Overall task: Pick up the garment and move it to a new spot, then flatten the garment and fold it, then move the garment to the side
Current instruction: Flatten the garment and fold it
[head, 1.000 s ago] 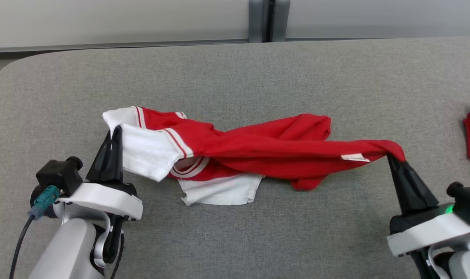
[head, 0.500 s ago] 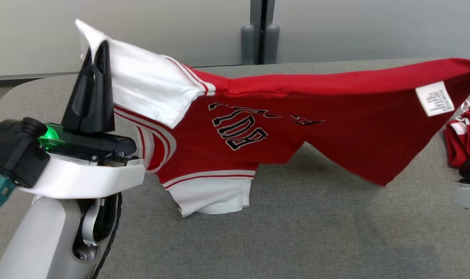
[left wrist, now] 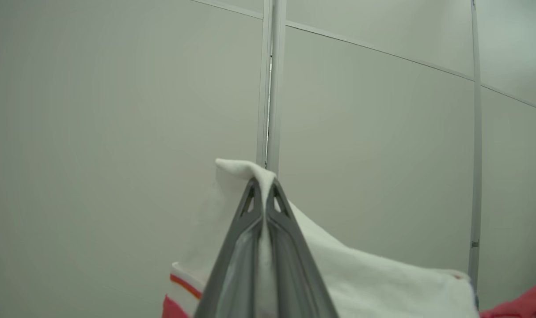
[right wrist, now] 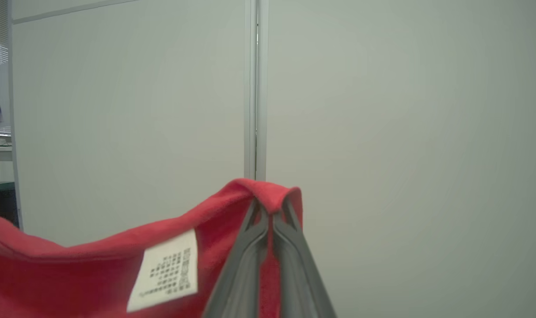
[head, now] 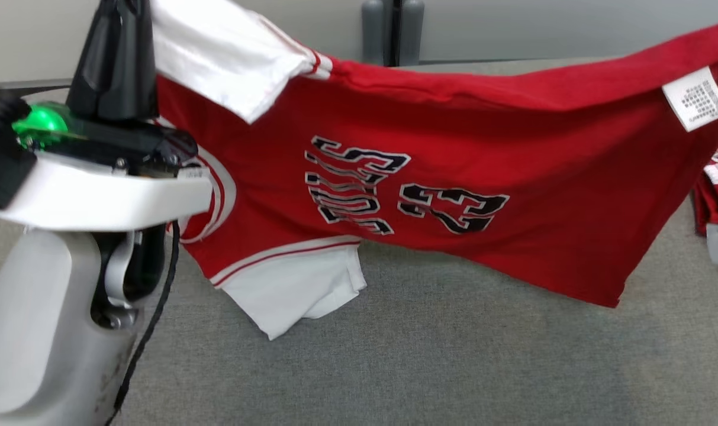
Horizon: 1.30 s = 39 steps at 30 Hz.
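A red jersey-style garment [head: 453, 148] with black lettering hangs stretched in the air above a grey worktop [head: 453, 367], held at both ends. The left hand [left wrist: 263, 183] is closed on a white sleeve [head: 228, 53]. The right hand [right wrist: 270, 205] is closed on a red hem corner, near a white care label [head: 696, 97].

The left arm's pale forearm [head: 33, 331] stands in the lower left of the head view and hides part of the collar. The lower white sleeve [head: 293, 290] droops to the worktop and seems to touch it, though blur leaves that unsure. A second red and white cloth heap [head: 707, 204] lies near the worktop's right side, partly behind the hanging garment.

The worktop has a woven, felt-like surface. Behind it stand plain pale wall panels [left wrist: 117, 110] joined by a grey upright post [head: 394, 29].
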Available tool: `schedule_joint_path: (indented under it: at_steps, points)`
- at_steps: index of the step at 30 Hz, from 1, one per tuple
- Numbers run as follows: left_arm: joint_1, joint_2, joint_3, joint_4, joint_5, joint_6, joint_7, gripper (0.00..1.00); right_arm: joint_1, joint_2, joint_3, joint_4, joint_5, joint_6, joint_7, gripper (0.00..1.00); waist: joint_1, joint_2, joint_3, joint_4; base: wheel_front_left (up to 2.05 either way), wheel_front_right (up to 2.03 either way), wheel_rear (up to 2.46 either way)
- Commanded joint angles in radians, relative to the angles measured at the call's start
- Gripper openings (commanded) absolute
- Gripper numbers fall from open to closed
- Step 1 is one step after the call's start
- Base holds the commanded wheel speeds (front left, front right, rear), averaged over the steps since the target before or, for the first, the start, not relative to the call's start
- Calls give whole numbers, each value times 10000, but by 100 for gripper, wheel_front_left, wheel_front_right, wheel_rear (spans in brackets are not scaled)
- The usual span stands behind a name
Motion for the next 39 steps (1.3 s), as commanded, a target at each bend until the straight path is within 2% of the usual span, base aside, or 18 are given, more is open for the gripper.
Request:
schedule_joint_path:
  at_steps: [1,6,11,16,20,26,33,39]
  points:
    - [-628,-38,88,346,-95,-159,-57,0,-623,34,167,111,220,0,-39,0,0,-1,599,-31,0,0,0]
    - [-2822,-222,132,1970,-193,-682,-206,0,-2758,-230,611,1121,588,0,-107,0,0,-1,1561,-81,0,0,0]
    - [-4763,-544,58,3731,-109,-1068,-557,0,-4799,-391,1278,2345,878,0,-239,0,0,-1,1976,-128,0,0,0]
    - [-6876,-868,223,5918,-46,-1433,-1159,0,-7097,-362,2169,4320,1214,0,-540,0,0,-1,2126,-293,0,0,0]
    - [-7834,-1116,323,7769,-57,-1694,-1404,0,-8401,-206,3067,6040,1357,0,-1032,0,0,-1,2070,-390,0,0,0]
    - [-7545,-1466,412,10527,-331,-2107,-1528,0,-9186,-55,4604,8813,1648,-2,-1948,0,0,-1,2139,-379,0,0,0]
    - [-5894,-1987,686,13173,-859,-2499,-1585,0,-8213,356,5827,11966,2380,-2,-2760,0,0,-1,2138,-137,0,0,0]
    - [-4017,-2151,1321,13109,-898,-2654,-1585,0,-6574,533,6503,12846,3470,0,-3266,0,0,-1,1929,-46,0,0,0]
